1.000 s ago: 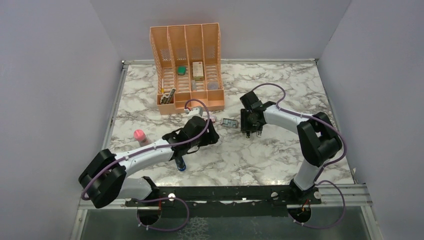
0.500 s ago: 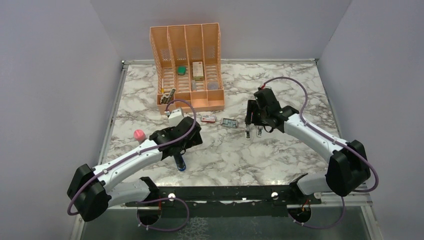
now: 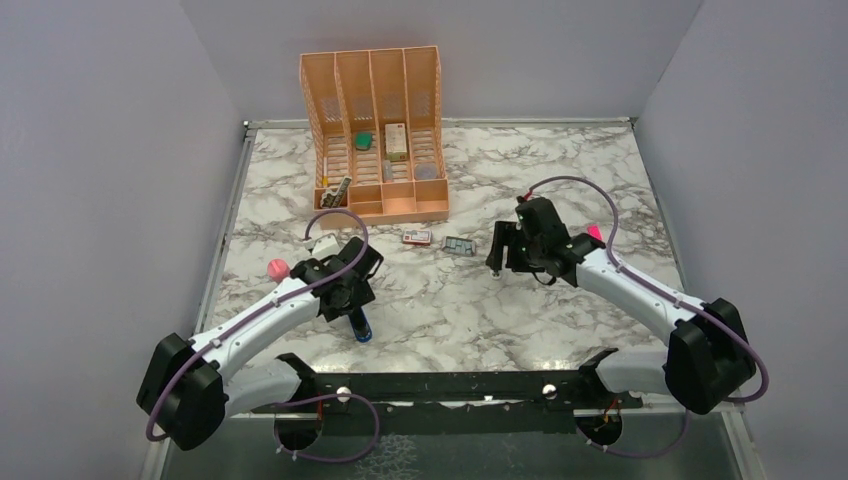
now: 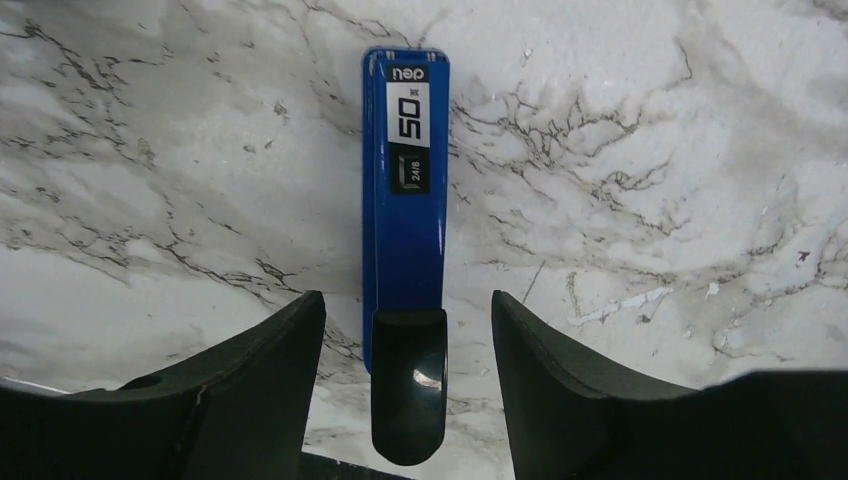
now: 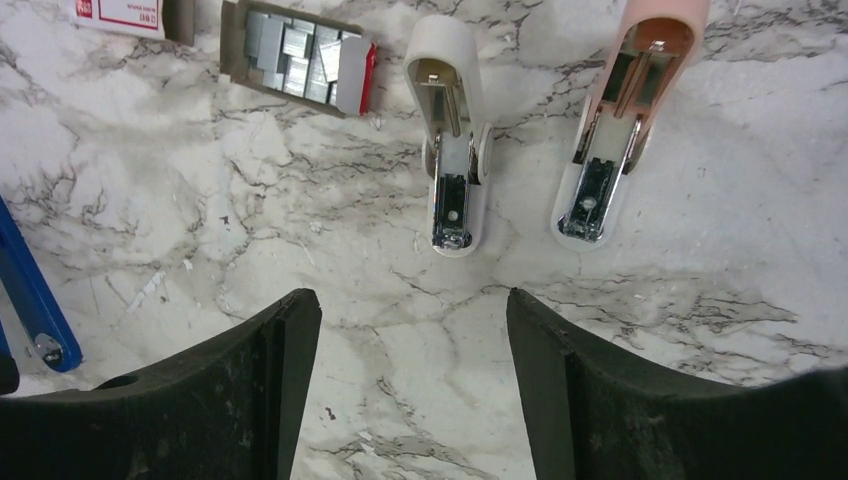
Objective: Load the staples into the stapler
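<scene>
Left gripper (image 4: 408,305): fingers apart, one on each side of the stapler's black end (image 4: 408,390); a gap shows on both sides and nothing is clamped.
Left gripper, change: a second ago it hung further out, beside the sleeve; it has drawn back toward the near left and now straddles the stapler.
Left arm, pose: stretched low from its base at the near left, forearm running up and right, wrist bent down over the stapler.
Stapler (image 4: 405,200): blue, lying flat and closed on the tabletop (image 3: 560,160), label side up, black end under the gripper. It sits where it was a second ago.
Meaning for the task: the left gripper looks lined up to take or open the stapler. Loading has not begun, since the channel is still covered.
Right gripper (image 5: 410,298): fingers apart, holding nothing, raised off the tabletop.
Right arm, change and pose: its elbow has swung from over the table's right side down to the near right, so the forearm now reaches up and left, with the gripper backed off toward the right.
White tool (image 5: 452,150), pink tool (image 5: 625,120): two small plastic-and-metal pieces lying side by side just ahead of the right gripper, untouched.
Staples (image 5: 295,50): grey strips still in their tray (image 3: 460,245), well apart from the stapler.
Sleeve (image 3: 417,237): red and white, just left of the tray, uncovered now that the left arm has withdrawn.
Desk organizer (image 3: 345,90): peach, at the far edge.
</scene>
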`<state>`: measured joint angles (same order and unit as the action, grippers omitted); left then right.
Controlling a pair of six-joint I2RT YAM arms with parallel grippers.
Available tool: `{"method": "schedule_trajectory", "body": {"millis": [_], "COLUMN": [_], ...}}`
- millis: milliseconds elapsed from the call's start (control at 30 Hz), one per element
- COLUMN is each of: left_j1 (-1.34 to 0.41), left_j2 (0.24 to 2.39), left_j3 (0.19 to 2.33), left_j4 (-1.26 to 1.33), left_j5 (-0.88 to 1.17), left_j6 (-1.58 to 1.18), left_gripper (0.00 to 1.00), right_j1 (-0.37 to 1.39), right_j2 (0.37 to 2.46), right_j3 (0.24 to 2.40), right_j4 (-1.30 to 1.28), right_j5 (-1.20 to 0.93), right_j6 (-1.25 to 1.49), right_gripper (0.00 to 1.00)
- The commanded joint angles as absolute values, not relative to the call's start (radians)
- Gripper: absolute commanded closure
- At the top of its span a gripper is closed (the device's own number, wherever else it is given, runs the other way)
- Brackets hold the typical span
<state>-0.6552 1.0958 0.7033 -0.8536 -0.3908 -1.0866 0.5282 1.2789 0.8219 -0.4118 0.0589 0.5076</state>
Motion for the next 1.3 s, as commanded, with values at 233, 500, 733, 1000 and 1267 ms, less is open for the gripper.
{"method": "schedule_trajectory", "body": {"millis": [233,500,733,1000,1267], "left_j1": [-0.646,-0.699,-0.838,-0.944,-0.96], "left_j2": [1.205,1.247,1.382,1.572,1.612], "left_j3": [0.765,0.912,0.983,1.073,1.081], "left_j4": [-0.797,-0.807,-0.734,-0.678,-0.655], "left_j5": [-0.186,-0.065,-0.066,-0.139,-0.164], "left_j6": [-0.928,-0.828,-0.827,-0.865,-0.85], "left_gripper": [0.68,0.97,0.97,0.98,0.74], "right_j1": [0.523,0.523,0.523,0.523,0.523], "right_j2": [1.243,1.184,1.15,1.137,1.122], "right_j3": [0.795,0.792,0.734,0.665,0.668], "right_j4": [-0.385,-0.443,-0.42,-0.4,-0.414], "right_j5": [-0.005,0.054,0.008,-0.065,-0.133], "right_j6": [0.515,0.522,0.557,0.602,0.574], "right_gripper": [0.32,0.32,0.32,0.32,0.32]}}
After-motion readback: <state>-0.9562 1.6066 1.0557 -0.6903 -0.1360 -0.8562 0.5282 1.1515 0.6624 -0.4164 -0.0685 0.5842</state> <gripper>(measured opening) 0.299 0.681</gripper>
